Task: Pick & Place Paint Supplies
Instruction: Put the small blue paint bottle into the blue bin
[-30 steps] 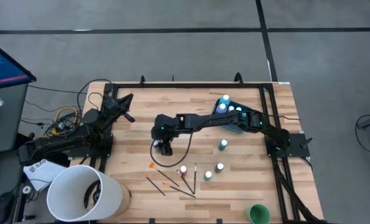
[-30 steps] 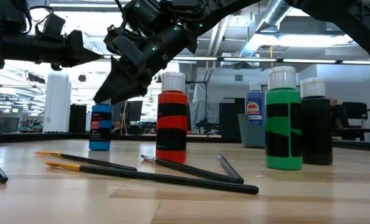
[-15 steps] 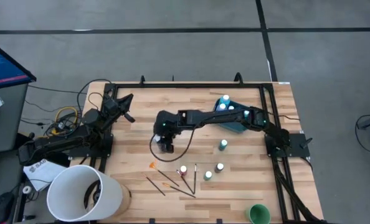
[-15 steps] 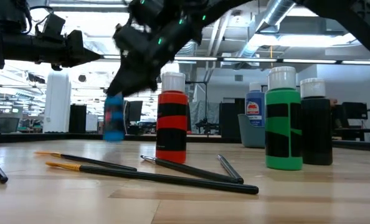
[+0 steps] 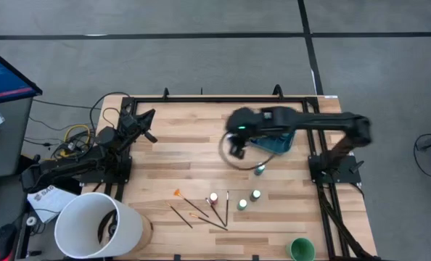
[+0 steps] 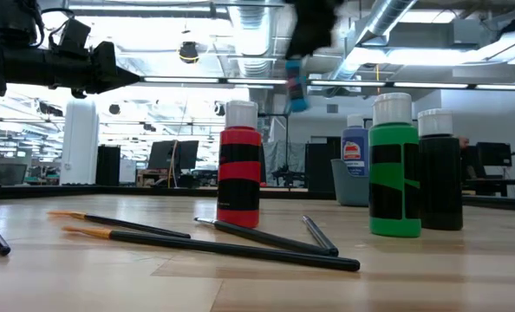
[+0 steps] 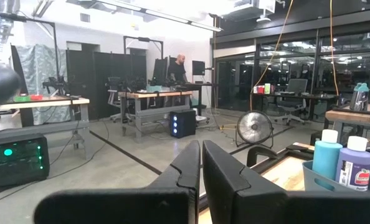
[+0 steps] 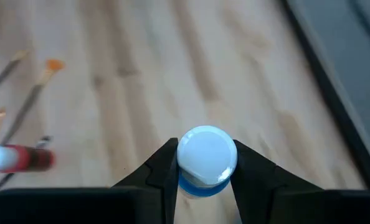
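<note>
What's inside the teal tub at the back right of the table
In the left wrist view, the teal tub holds two white-capped bottles, one light blue and one purple. From above, the right arm covers most of the tub, hiding any others.

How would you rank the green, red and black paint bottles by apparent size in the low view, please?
1. Green bottle, though it may stand nearer the camera.
2. Red bottle and black bottle: look alike, not ranked.

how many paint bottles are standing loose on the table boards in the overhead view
4: red bottle by the brushes, green, dark, and one near the teal tub. The arm may hide others.
</note>
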Motion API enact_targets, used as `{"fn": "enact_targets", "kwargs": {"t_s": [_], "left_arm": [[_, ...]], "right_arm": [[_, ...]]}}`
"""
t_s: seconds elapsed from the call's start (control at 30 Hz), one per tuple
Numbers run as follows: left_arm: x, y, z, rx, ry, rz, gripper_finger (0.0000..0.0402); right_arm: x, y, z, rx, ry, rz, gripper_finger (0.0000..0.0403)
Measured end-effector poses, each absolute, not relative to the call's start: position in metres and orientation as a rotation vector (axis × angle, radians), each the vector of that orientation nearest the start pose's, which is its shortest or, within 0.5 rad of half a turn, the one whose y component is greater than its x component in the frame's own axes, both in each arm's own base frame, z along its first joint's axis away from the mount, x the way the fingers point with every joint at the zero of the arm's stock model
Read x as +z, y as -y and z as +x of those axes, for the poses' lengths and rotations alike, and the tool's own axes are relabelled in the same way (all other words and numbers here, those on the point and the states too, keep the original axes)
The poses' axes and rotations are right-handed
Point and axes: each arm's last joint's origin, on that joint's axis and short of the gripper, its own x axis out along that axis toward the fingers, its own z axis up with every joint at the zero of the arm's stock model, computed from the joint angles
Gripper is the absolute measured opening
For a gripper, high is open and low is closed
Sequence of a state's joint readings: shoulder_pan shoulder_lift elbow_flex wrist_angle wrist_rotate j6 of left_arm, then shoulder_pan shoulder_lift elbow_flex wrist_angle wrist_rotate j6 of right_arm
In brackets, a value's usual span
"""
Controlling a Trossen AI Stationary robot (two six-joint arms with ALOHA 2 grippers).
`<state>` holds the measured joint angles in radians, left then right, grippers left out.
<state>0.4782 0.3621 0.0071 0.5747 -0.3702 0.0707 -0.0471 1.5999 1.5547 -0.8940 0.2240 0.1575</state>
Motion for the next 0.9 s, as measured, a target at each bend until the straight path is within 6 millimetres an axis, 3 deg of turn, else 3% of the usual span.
{"fn": "enact_targets", "kwargs": {"t_s": [0.17, 0.37, 0.6, 0.9], "left_arm": [[0.189, -0.063, 0.098, 0.852, 0.199, 0.078, 0.0008], [0.189, -0.063, 0.098, 0.852, 0.2, 0.079, 0.0008], [0.189, -0.063, 0.098, 0.852, 0.2, 0.078, 0.0008], [0.189, -0.063, 0.098, 0.852, 0.201, 0.079, 0.0008]], "right_arm": [[0.33, 0.023, 0.265, -0.568, -0.854, 0.178, 0.0108], [0.299, 0.023, 0.22, -0.712, -0.831, 0.291, 0.0108], [0.274, 0.024, 0.202, -0.827, -0.835, 0.297, 0.0108], [0.248, 0.016, 0.198, -0.946, -0.761, 0.313, 0.0108]]}}
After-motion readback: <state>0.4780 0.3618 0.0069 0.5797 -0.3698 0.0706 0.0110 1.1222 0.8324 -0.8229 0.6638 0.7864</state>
